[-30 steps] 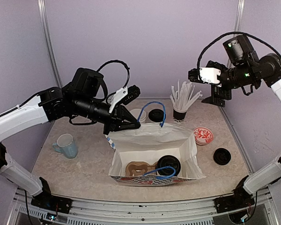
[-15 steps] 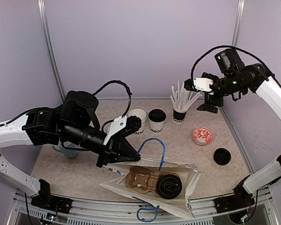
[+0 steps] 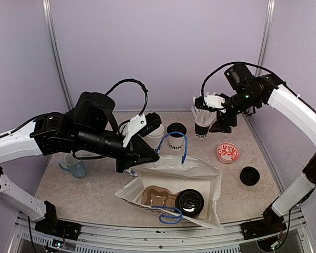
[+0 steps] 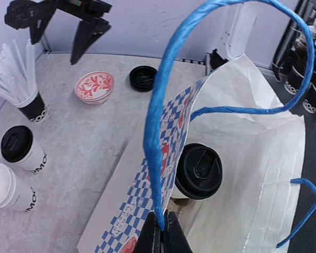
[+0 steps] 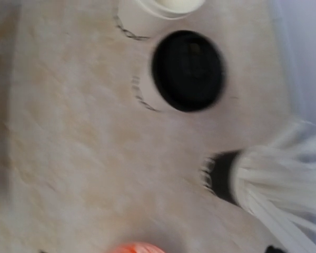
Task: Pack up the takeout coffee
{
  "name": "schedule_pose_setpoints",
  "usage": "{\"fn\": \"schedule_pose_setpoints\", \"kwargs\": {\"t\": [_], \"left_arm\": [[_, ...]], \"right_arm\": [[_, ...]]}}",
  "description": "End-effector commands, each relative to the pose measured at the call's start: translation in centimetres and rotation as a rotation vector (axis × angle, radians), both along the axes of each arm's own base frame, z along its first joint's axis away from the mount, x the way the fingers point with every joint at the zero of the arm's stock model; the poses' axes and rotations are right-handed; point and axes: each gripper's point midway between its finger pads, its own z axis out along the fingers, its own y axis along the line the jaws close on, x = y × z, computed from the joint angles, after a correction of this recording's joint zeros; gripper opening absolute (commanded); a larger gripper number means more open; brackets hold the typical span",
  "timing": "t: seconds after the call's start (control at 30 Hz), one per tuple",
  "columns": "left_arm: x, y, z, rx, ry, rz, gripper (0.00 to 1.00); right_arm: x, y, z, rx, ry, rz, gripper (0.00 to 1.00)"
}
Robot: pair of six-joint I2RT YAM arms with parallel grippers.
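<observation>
Pale lilac walls (image 3: 158,52) with slim metal corner posts (image 3: 57,52) enclose a beige, marbled tabletop (image 3: 95,190) under even light.

Bag (image 3: 175,169) mouth gaping upward, blue handle (image 3: 180,145) arched over its far rim, carrier (image 3: 157,196) slot bare beside packed cup (image 3: 189,202); straw cup (image 3: 202,128) just right of lidded cup (image 3: 176,129), open cup (image 4: 8,187) left

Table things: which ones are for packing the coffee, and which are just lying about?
For the job: paper bag, cup carrier, lidded cup in bag, lidded cup on table, open cup, maybe loose lid.
Lying about: blue mug, straw cup, red dish.
</observation>
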Motion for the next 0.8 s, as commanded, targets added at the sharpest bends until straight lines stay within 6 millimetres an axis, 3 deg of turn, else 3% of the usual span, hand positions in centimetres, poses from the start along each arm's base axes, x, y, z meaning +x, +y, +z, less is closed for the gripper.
{"fn": "schedule_pose_setpoints", "kwargs": {"t": [0.0,0.17,0.37,0.57,0.77], "left_arm": [[2.8,0.6,-0.3,0.043,0.022,0.051,0.03],[6.0,2.2,0.2,0.079,0.050,0.141,0.03],[8.7,4.8,-1.4,0.170,0.102,0.235,0.04],[11.1,8.2,-2.7,0.219,0.143,0.347,0.04],[14.1,11.3,-2.7,0.229,0.140,0.470,0.03]], "right_arm": [[0.5,2.6,-2.5,0.074,0.167,0.018,0.83],[3.2,4.8,-4.6,0.118,0.241,0.010,0.81],[5.7,6.9,-7.0,0.154,0.289,0.022,0.85],[7.9,8.4,-7.8,0.199,0.328,-0.036,0.87],[9.3,9.0,-9.0,0.203,0.352,-0.071,0.89]]}}
